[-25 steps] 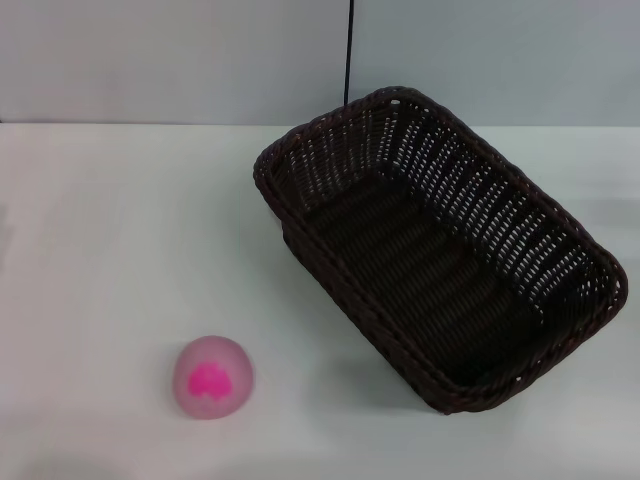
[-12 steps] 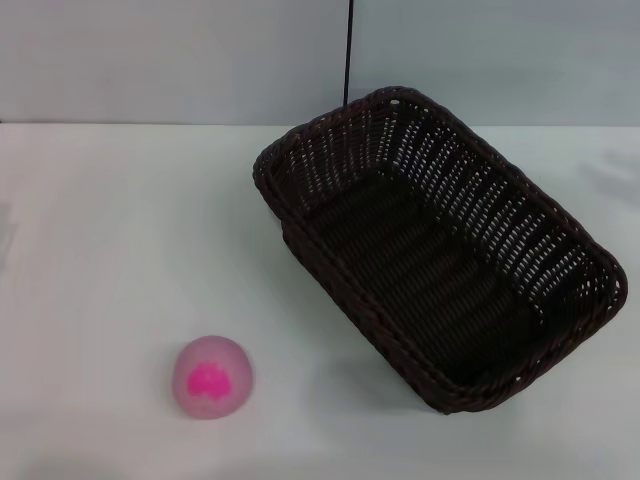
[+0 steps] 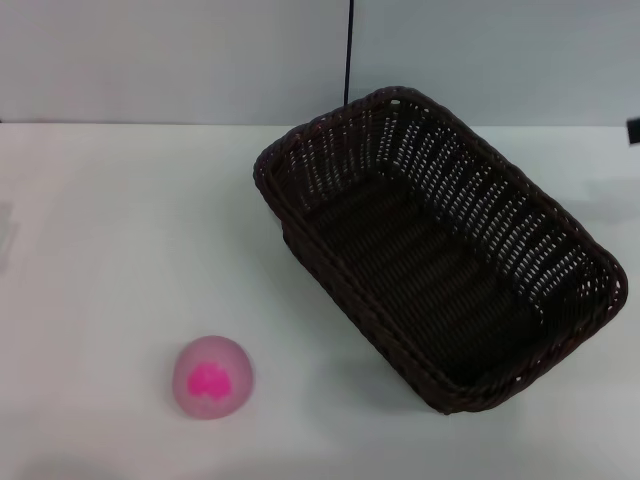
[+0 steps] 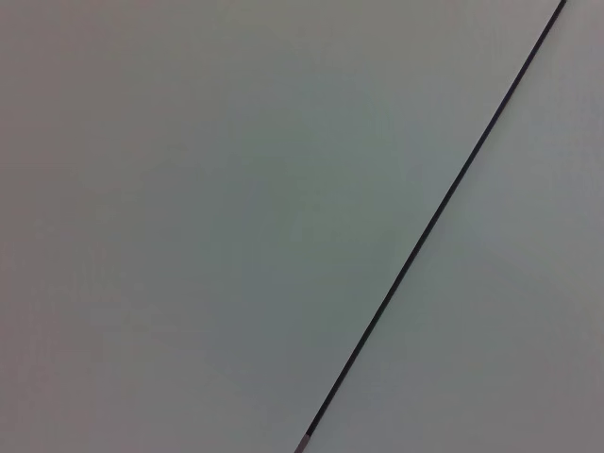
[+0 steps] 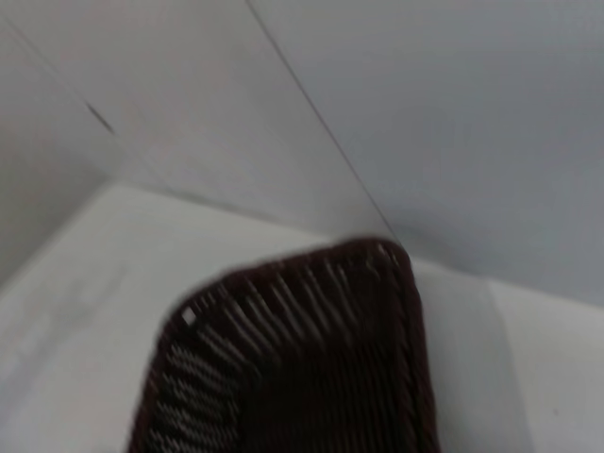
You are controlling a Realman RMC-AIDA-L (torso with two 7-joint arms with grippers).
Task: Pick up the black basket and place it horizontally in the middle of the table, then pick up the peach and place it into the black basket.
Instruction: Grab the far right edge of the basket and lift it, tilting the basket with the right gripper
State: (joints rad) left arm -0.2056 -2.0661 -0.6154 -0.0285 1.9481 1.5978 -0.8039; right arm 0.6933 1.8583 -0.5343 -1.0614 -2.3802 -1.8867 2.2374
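**Basket skewed on right half of table, peach loose at front left, tools not visible**

Left to right in the head view:

- Far left: bare white table (image 3: 110, 230). The left wrist view shows only a plain grey wall (image 4: 189, 208) with a thin dark line (image 4: 444, 198) running diagonally across it. Left tool is in none of the views, so its state can't be told.
- Front left: the peach (image 3: 211, 376) sits on the table by itself, magenta blotch facing the camera. Well apart from the basket, nothing touching it.
- Centre to right: the black basket (image 3: 440, 245) rests upright on the table, open side up, interior empty. Its long axis runs diagonally (one short end toward the back centre, the other toward the front right), so it is neither square to the table edge nor centred. It sits mostly in the right half.
- Behind the basket: grey wall with a thin dark vertical line (image 3: 349, 50) coming down to the table's back edge.
- Far right edge: a small dark sliver (image 3: 634, 130) pokes into view at roughly the table's back-edge height; can't tell what it is.

The right wrist view looks down on one rounded corner of the basket (image 5: 311, 349), with table and wall beyond. The right tool's own fingers are not in that picture, so whether it is apart or together can't be told.
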